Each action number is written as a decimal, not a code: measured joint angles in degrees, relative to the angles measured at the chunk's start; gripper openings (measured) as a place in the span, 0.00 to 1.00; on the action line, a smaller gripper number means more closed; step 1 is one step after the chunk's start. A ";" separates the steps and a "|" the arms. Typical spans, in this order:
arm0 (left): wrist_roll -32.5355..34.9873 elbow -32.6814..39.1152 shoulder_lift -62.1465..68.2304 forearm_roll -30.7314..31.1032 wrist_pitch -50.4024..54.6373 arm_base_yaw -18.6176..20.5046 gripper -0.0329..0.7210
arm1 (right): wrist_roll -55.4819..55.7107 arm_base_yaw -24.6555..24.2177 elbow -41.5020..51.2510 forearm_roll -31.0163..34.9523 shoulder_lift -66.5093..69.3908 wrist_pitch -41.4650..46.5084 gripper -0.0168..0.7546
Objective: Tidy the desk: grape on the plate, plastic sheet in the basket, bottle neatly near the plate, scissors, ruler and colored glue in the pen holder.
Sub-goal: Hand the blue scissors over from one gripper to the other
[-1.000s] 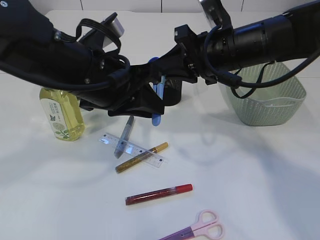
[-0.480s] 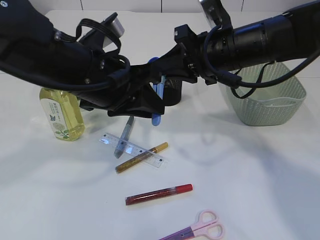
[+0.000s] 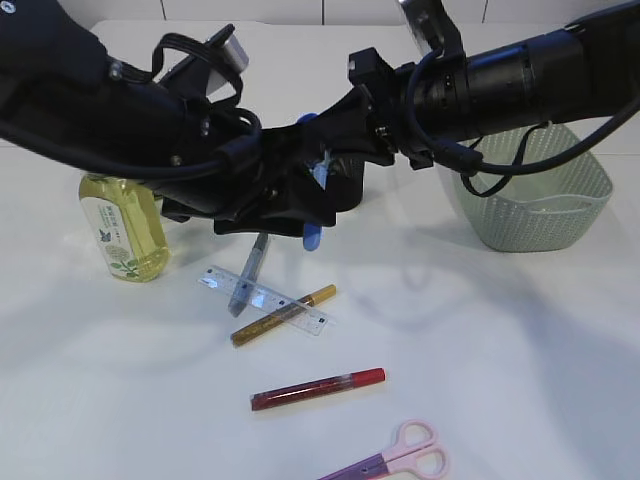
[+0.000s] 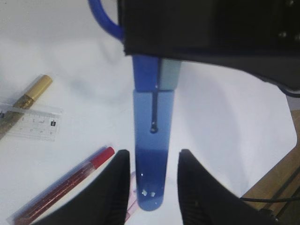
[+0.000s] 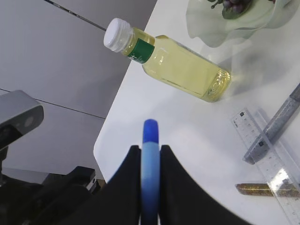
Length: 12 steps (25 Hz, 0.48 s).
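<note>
My right gripper (image 5: 150,148) (image 3: 328,160) is shut on a blue tool (image 5: 150,136) with a loop handle, which looks like capped scissors, and holds it above the table. My left gripper (image 4: 153,155) (image 3: 300,215) is open, with its fingers either side of the tool's tip (image 4: 151,183) and gaps on both sides. Pink scissors (image 3: 400,456) lie at the front. The clear ruler (image 3: 265,300) lies across a gold glue pen (image 3: 285,314) and a grey glue pen (image 3: 250,272). A red glue pen (image 3: 318,388) lies nearer. The yellow bottle (image 3: 125,235) stands at the left.
A green basket (image 3: 540,200) stands at the right under my right arm. The black pen holder (image 3: 348,190) is mostly hidden behind the grippers. A pale green plate (image 5: 220,23) with grapes (image 5: 234,7) sits beyond the bottle in the right wrist view.
My left gripper has opened wider around the blue tool. The right arm and the things on the table have not moved.
</note>
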 joint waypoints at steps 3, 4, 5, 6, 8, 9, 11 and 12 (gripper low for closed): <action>0.08 0.00 0.00 -1.10 0.00 0.00 0.39 | 0.00 0.09 0.00 -0.57 0.00 -0.75 0.13; 0.08 0.00 0.00 -1.20 0.00 0.00 0.39 | 0.00 0.09 0.00 -0.86 0.00 -0.86 0.13; 0.08 -0.16 0.00 -1.20 0.00 0.00 0.39 | 0.00 0.09 0.00 -1.11 0.00 -1.00 0.13; 0.08 -0.43 0.00 -1.20 0.00 0.00 0.39 | 0.00 0.09 0.00 -1.34 0.00 -1.22 0.13; 0.08 -1.43 0.00 -1.20 0.23 0.00 0.40 | -0.13 0.09 0.00 -1.59 0.00 -1.44 0.13; 0.08 -2.06 0.00 -1.08 0.50 0.00 0.40 | -0.24 0.09 0.00 -1.59 0.00 -1.53 0.13; 0.08 -3.19 0.00 0.03 1.05 0.00 0.40 | -0.35 0.09 0.00 -1.98 0.00 -1.66 0.13; 0.08 -3.46 0.00 0.73 1.45 0.00 0.40 | -0.46 0.09 0.00 -2.14 0.00 -1.69 0.13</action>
